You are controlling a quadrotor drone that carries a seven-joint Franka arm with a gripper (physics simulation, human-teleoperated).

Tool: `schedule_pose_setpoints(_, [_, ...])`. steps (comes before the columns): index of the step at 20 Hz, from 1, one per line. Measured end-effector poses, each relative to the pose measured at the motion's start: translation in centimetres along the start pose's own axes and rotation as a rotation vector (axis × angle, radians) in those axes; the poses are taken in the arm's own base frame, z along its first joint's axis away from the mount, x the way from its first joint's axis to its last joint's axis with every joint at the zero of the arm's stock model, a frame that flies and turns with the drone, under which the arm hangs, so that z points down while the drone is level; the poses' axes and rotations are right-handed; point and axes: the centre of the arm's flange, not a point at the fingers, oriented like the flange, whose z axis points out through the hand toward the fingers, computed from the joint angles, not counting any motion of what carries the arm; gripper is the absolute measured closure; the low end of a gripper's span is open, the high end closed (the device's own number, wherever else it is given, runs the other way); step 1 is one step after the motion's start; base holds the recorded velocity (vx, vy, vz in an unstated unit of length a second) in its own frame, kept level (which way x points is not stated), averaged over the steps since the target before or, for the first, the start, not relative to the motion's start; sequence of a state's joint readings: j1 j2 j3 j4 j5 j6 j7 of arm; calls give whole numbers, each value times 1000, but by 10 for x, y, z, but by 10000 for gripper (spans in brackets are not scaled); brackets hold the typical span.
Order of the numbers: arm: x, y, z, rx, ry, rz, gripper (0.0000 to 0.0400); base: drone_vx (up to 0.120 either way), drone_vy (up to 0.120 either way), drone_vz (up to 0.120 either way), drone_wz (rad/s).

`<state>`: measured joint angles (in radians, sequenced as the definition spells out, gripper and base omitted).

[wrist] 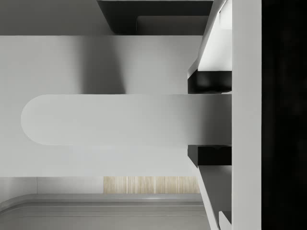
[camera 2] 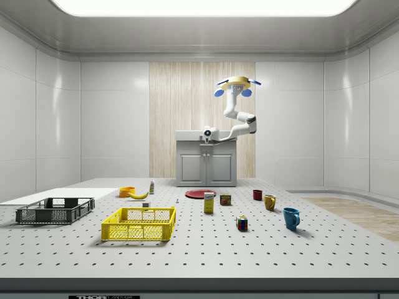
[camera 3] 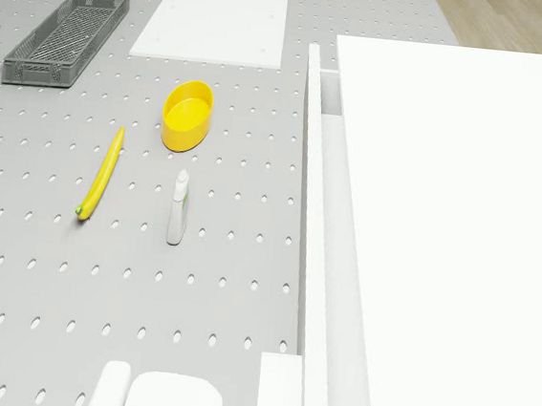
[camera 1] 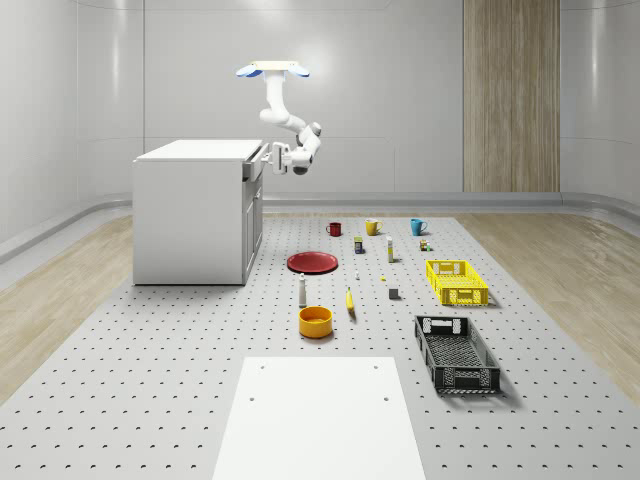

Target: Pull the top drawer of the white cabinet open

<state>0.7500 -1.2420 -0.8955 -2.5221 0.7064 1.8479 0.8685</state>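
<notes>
Pale glossy walls (camera 2: 56, 118) close in the room, curving gently into the floor. A tall panel of light wood (camera 1: 510, 95) stands on the back wall. The middle of the floor is a grey board with rows of holes (camera 1: 150, 380), flanked by wooden flooring (camera 1: 560, 260). A long ceiling light (camera 2: 199, 6) glows overhead.

The drone (camera 1: 272, 69) hovers aloft, arm (camera 1: 290, 125) bent downward, gripper (camera 1: 272, 155) reaching out level.
</notes>
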Motion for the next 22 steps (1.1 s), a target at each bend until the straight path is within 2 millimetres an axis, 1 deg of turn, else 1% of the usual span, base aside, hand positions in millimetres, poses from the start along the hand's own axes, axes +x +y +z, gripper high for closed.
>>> schedule_pose_setpoints(2, [1, 0, -5, 1, -1, 0, 281, 0, 0, 0, 0])
schedule_pose_setpoints(7, [2, 1, -16, 0, 0, 1, 270, 0, 0, 0, 0])
schedule_pose_setpoints(8, [5, 2, -17, -3, 2, -23, 237, 0, 0, 0, 0])
schedule_pose_setpoints(9, [13, 5, -19, -16, 19, -20, 134, 0, 0, 0, 0])
schedule_pose_setpoints(10, [7, 2, -22, -21, 33, 24, 165, 0, 0, 0, 0])
schedule_pose_setpoints(12, [5, 1, -23, -14, 23, 19, 213, 0, 0, 0, 0])
schedule_pose_setpoints(14, [4, 1, -23, -10, 16, 13, 233, 0, 0, 0, 0])
schedule_pose_setpoints(17, [3, 1, -26, -7, 10, 6, 249, 0, 13, 0, 0])
schedule_pose_setpoints(19, [-1, 0, -28, -6, 9, 32, 262, 0, 80, 0, 0])
schedule_pose_setpoints(22, [1, 0, -29, -2, 3, 20, 276, 0, 0, 0, 0])
